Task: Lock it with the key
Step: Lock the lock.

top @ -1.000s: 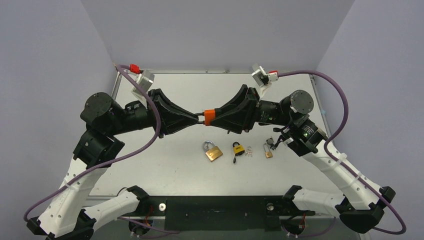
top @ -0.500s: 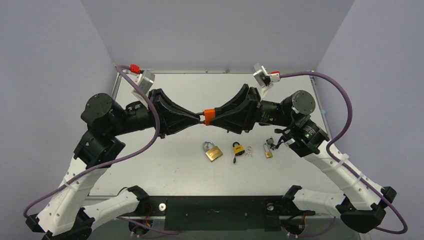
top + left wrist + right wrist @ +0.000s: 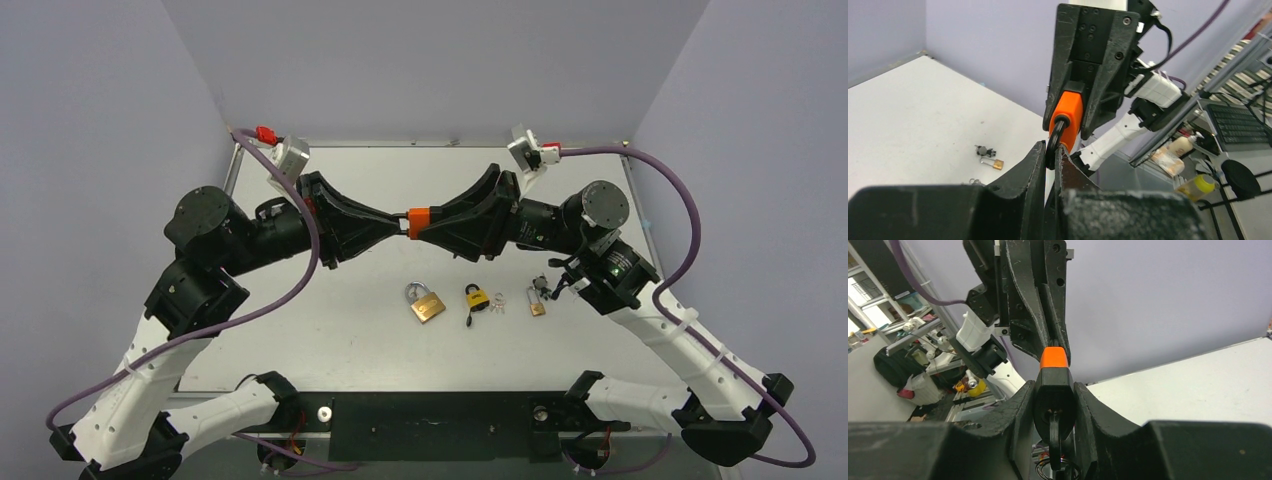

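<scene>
Padlock (image 3: 418,222) is held in mid-air over the worktop (image 3: 330,340), between both arms. Right pincer (image 3: 430,222) grips its orange body. Left pincer (image 3: 399,226) is closed tight on the black shackle (image 3: 1057,131). Three other locks (image 3: 427,303) lie below.

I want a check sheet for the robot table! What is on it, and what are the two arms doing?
Surface: white table, walled on three sides.
Job's things: orange padlock, held in the air between the arms.
Clutter: brass padlock, black-and-yellow padlock and small brass padlock, all lying on the table.
Grippers: left gripper, fingers shut on the orange padlock's black loop; right gripper, shut on its body.
Cables: purple cables, one looping off each arm.
Surroundings: plain walls.
</scene>
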Tool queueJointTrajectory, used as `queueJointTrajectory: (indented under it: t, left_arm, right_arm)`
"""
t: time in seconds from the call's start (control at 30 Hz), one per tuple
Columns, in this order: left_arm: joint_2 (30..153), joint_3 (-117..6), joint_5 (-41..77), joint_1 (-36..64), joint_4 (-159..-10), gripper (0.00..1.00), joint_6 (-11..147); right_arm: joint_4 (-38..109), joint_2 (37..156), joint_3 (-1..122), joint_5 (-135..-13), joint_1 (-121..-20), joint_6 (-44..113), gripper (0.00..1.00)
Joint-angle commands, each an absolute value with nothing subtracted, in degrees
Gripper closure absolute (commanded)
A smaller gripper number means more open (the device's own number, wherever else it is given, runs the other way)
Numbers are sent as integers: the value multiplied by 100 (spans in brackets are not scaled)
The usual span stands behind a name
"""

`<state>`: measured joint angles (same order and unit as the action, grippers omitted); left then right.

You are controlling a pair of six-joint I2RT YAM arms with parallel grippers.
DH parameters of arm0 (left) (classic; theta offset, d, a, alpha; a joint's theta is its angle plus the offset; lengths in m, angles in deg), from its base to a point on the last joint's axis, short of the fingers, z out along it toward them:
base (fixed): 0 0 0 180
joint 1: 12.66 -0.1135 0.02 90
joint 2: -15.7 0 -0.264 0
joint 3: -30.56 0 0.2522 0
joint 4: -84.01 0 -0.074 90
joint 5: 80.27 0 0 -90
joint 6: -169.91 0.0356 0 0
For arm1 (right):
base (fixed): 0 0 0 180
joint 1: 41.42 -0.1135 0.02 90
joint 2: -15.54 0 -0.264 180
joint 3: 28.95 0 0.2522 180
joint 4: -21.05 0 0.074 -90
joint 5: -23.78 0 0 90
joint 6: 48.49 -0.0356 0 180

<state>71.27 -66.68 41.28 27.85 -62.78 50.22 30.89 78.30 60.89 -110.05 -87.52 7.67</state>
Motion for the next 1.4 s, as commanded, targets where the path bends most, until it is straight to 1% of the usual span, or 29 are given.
queueJointTrajectory:
  t: [0.0,0.03,0.07,0.1,0.13,0.27,0.4,0.6,0.87,1.07,1.13,1.2,1.27,1.37]
  left_arm:
    - [7415,-6832,2894,2837,-5901,100,5294]
    - [7376,-6862,2843,2794,-5838,100,5302]
    - [7346,-6867,2796,2684,-5822,100,5302]
    - [7321,-6877,2794,2560,-5805,100,5278]
    - [7311,-6879,2876,2501,-5806,100,5255]
    - [7253,-6855,3276,2162,-5878,100,5162]
    - [7212,-6825,3610,1886,-5879,100,5122]
    - [7177,-6840,4103,1775,-5968,100,5087]
    - [7107,-6795,4653,1775,-6195,100,4975]
    - [7107,-6827,4749,1767,-6211,100,4902]
    - [7115,-6834,4782,1766,-6251,100,4845]
    - [7127,-6859,4787,1766,-6278,100,4805]
    - [7144,-6887,4787,1759,-6289,100,4783]
    - [7162,-6863,4828,1722,-6379,100,4692]
  right_arm:
    - [3227,7994,5898,-11094,-8807,959,64]
    - [3178,7960,5850,-11103,-8742,947,59]
    - [3136,7868,5747,-11126,-8594,902,49]
    - [2990,7831,5687,-11137,-8521,814,46]
    - [2889,7735,5539,-11189,-8350,738,38]
    - [2225,7527,5146,-11392,-7909,315,31]
    - [1644,7362,4845,-11611,-7645,-100,28]
    - [1211,7243,4623,-11710,-7249,-496,28]
    - [1020,7499,4675,-11671,-7158,-599,29]
    - [777,7644,4671,-11708,-7172,-725,33]
    - [738,7660,4658,-11733,-7175,-736,36]
    - [708,7671,4638,-11752,-7188,-750,42]
    - [646,7663,4620,-11786,-7192,-793,52]
    - [626,7679,4614,-11858,-7232,-801,56]
